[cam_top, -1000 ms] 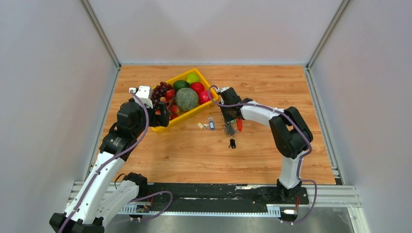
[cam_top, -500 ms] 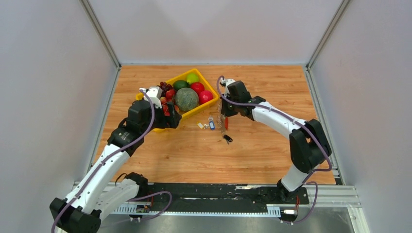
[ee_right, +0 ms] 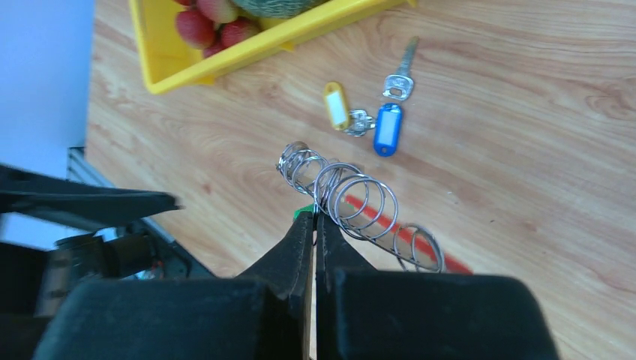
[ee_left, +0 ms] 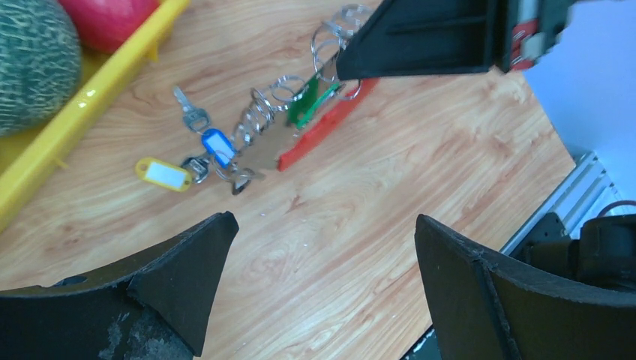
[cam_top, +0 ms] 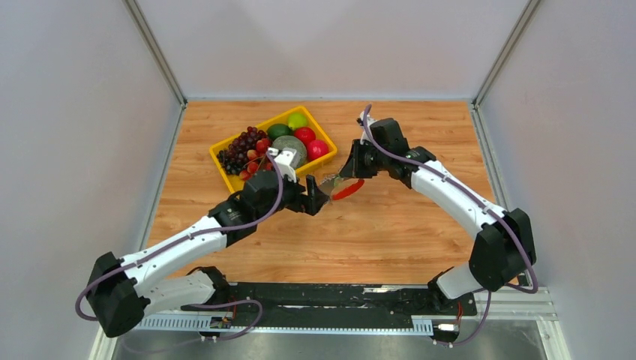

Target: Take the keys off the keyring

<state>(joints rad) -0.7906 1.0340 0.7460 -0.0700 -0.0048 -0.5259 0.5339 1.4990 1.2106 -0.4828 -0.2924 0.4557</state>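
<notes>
My right gripper (ee_right: 314, 216) is shut on a green tag (ee_left: 307, 101) and a ring at the end of a row of several silver rings (ee_right: 352, 199). They hang on the red keyring (ee_left: 322, 129), held well above the table (cam_top: 349, 189). Its black finger (ee_left: 420, 37) shows at the top of the left wrist view. A loose silver key (ee_right: 401, 79) with a blue tag (ee_right: 386, 127) and a yellow tag (ee_right: 337, 103) lies on the wood. My left gripper (ee_left: 322, 221) is open and empty, close in front of the bunch (cam_top: 315, 201).
A yellow tray (cam_top: 225, 171) with grapes, a melon (cam_top: 289, 150), apples and a lime stands at the back left of the wooden table. Its rim (ee_left: 90, 90) is just left of the tagged keys. The table's near edge (ee_left: 555, 210) shows on the right.
My left arm has swung right from the tray to the centre. My right gripper has lifted the red keyring and rings up, leaving the tagged keys on the table.
</notes>
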